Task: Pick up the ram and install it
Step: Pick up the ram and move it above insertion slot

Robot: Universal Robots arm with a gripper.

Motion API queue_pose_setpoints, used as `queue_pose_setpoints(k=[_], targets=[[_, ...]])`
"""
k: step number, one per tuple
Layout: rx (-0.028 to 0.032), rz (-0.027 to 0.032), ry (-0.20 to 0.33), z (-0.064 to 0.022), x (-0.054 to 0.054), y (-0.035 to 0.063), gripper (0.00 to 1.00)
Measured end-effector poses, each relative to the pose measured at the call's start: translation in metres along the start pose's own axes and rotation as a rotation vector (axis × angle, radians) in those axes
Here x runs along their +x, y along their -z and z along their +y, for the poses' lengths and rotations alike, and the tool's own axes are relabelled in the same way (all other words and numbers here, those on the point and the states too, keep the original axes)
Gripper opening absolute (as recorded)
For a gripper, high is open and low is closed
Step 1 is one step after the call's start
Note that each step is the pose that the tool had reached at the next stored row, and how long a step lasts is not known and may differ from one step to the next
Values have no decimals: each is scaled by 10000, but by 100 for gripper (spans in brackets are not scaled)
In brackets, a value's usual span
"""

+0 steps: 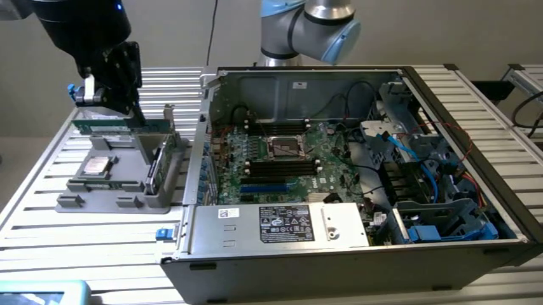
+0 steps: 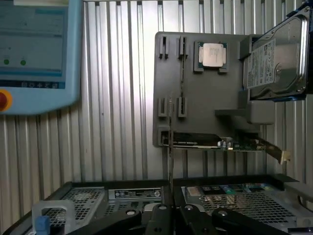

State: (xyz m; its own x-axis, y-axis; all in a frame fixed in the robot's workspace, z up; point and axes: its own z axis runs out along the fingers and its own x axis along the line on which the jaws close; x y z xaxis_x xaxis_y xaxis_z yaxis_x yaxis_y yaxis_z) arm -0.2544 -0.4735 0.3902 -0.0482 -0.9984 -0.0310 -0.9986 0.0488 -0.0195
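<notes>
Black and closed tight, your hand [image 1: 127, 118] sits in the upper left of the exterior view, gripping the ram [image 1: 98, 125]. The green stick lies level in the fingers and juts toward the exterior view's left. It hangs right over the far end of the grey holder [image 1: 114, 185]; it does not touch the holder. In the wrist view your hand [image 2: 171, 218] has the ram [image 2: 170, 166] edge-on, a thin dark line running straight out from between the fingers toward the holder [image 2: 205, 98].

On the holder you have a processor chip [image 1: 95, 166] lying flat and an expansion card [image 1: 158, 157] standing on edge along the side nearest the computer case [image 1: 475, 190]. The wrist view shows the same chip [image 2: 212, 54], the card [image 2: 220, 142] with its metal bracket, and a hard drive [image 2: 276, 58] leaning at the holder's corner.

The holder rests on the slatted metal worktop [image 1: 85, 235]. Just beside it, toward the exterior view's right, the case lies open with its motherboard [image 1: 280, 159] facing up and the power supply [image 1: 280, 223] along the near edge. Your robot arm [image 1: 309, 25] rises behind the case, at the top centre of the frame. A pale blue control tablet [image 2: 34, 49] lies on the worktop [image 2: 122, 98], well apart from the holder.
</notes>
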Motion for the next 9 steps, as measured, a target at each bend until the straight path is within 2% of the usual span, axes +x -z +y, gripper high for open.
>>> queue_pose_setpoints(k=[9], targets=[[-2,-6,22,-404,-20,12,12]])
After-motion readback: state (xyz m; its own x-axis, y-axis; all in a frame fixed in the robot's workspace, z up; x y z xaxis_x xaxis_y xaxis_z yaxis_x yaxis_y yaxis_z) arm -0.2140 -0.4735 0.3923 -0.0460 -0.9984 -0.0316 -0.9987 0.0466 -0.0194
